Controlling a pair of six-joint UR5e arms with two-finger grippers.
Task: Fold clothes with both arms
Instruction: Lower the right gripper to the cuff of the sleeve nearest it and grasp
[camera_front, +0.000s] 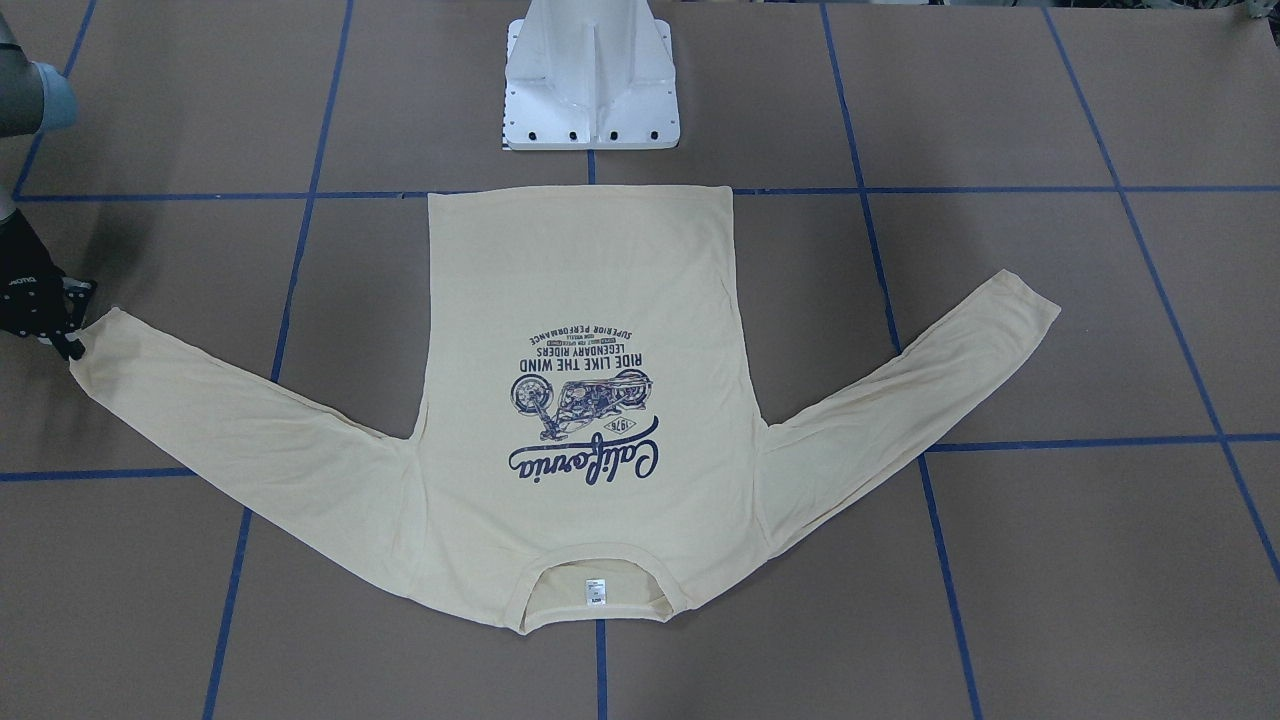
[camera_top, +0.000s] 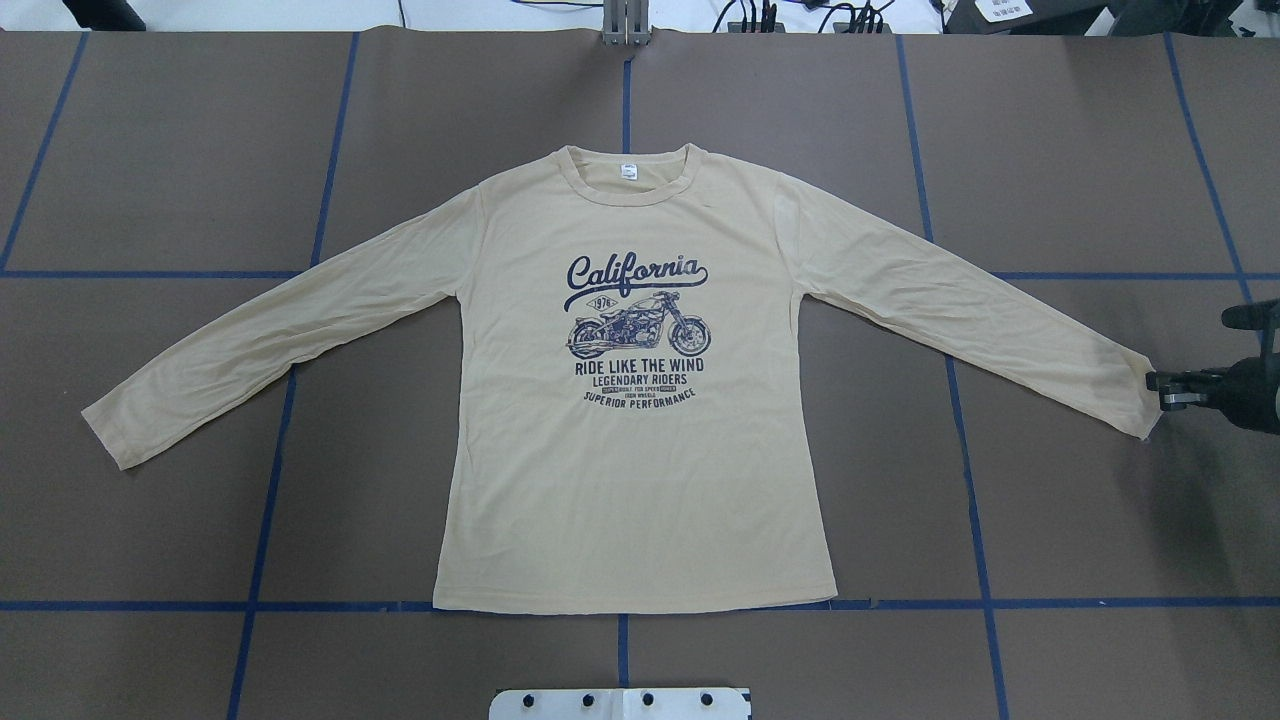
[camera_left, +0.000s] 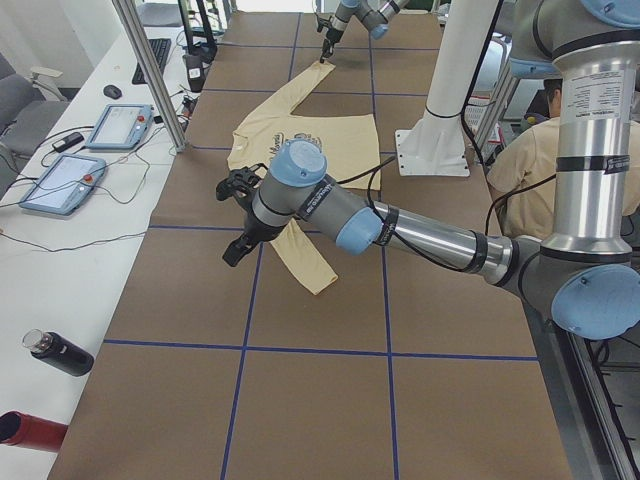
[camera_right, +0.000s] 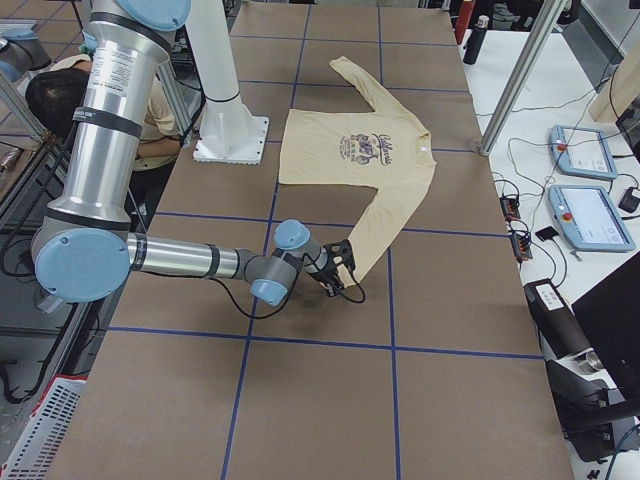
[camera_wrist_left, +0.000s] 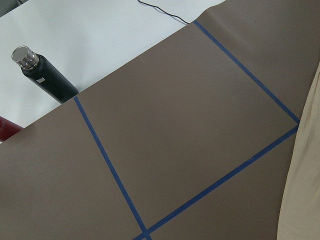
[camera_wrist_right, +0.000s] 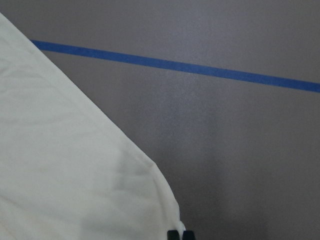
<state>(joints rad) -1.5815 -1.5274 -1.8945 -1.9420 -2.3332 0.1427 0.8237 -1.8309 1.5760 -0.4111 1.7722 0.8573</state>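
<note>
Shirt of pale cream-yellow jersey (camera_top: 630, 480), long-sleeved, lies flat, print up, on the brown papered table (camera_top: 200, 150), collar far. Black two-finger right gripper (camera_top: 1160, 390) meets its right cuff, fingertips (camera_wrist_right: 173, 234) pressed together. Black left gripper (camera_left: 232, 218) hovers over the left sleeve; I cannot tell how its fingers stand.

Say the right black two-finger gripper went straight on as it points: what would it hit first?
Probably the sleeve cuff of the pale cream-yellow long-sleeved T-shirt, just ahead of the right gripper.
</note>
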